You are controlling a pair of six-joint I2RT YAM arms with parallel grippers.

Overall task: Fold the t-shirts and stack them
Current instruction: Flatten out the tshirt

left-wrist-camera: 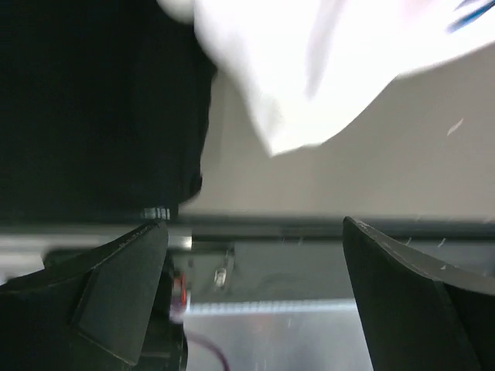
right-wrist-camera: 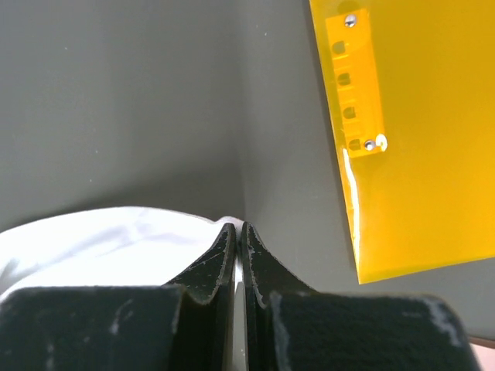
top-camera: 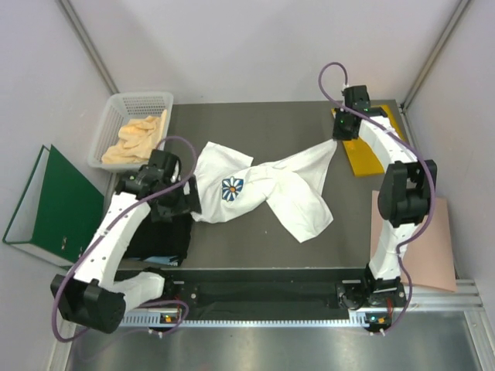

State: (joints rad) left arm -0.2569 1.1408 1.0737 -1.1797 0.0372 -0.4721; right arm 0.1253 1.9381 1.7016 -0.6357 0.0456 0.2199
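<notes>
Dark grey table point(top-camera: 294, 124) inside pale walls point(top-camera: 255, 46), seen from above. The biggest item is the white t-shirt point(top-camera: 271, 189). It's at centre frame, unfolded and twisted, running from left of centre up to the upper right, with one flap hanging toward lower centre. The green binder point(top-camera: 54, 205) is on the table at the left edge. The black t-shirt point(top-camera: 158, 236) is at lower left, lying flat and mostly under the left arm; the wrist view shows the white shirt's edge overlapping it. The pink sheet point(top-camera: 433, 247) is at lower right, on the table. The basket point(top-camera: 116, 116) at upper left holds a yellowish cloth point(top-camera: 139, 139). The orange-yellow envelope point(top-camera: 363, 154) lies flat at upper right, partly under the right arm. The right gripper point(right-wrist-camera: 236, 226) is clenched, fingers pressed together on a pinch of white cloth, so I read it as grasping the white tee's upper-right end, just beside the envelope. The left gripper point(left-wrist-camera: 254, 224) is released, fingers wide apart with nothing between them, and sits at the white tee's left edge over the black one. The daisy print point(top-camera: 232, 188) faces up, left of centre.
</notes>
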